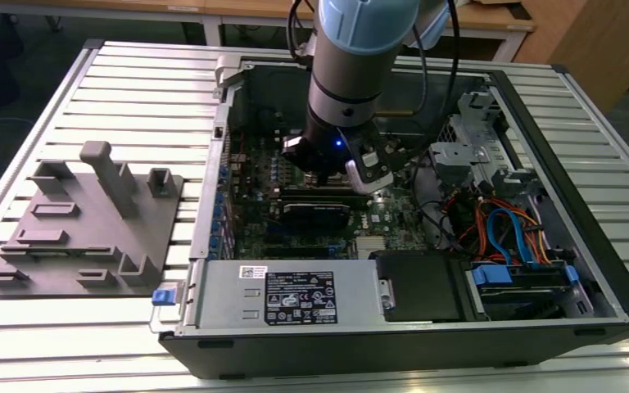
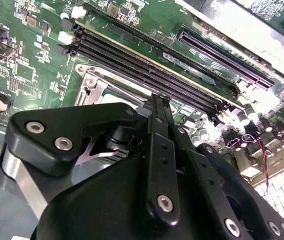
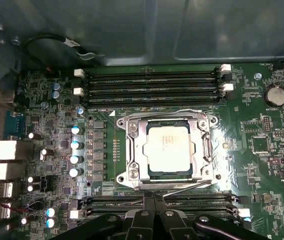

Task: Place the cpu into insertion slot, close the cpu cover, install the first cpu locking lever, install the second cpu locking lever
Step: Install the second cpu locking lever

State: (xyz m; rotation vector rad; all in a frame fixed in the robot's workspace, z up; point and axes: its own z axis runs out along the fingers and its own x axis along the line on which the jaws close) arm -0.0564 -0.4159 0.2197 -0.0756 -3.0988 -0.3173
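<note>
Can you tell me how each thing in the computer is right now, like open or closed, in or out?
cpu: seated in the insertion slot.
cpu cover: closed flat around the chip.
memory slots: one filled, the others empty.
computer case: side open.
gripper: fingers shut, hovering beside the socket.

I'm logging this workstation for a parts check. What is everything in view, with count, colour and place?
cpu: one, silvery, seated in the insertion slot.
cpu cover: one, silvery frame, lying around the cpu.
memory slots: several, black, on either side of the socket.
computer case: one, black, open on the table.
power supply: one, grey, near edge of case.
grey fixture: one, exterior view's left.
gripper: one, black, beside the socket.
</note>
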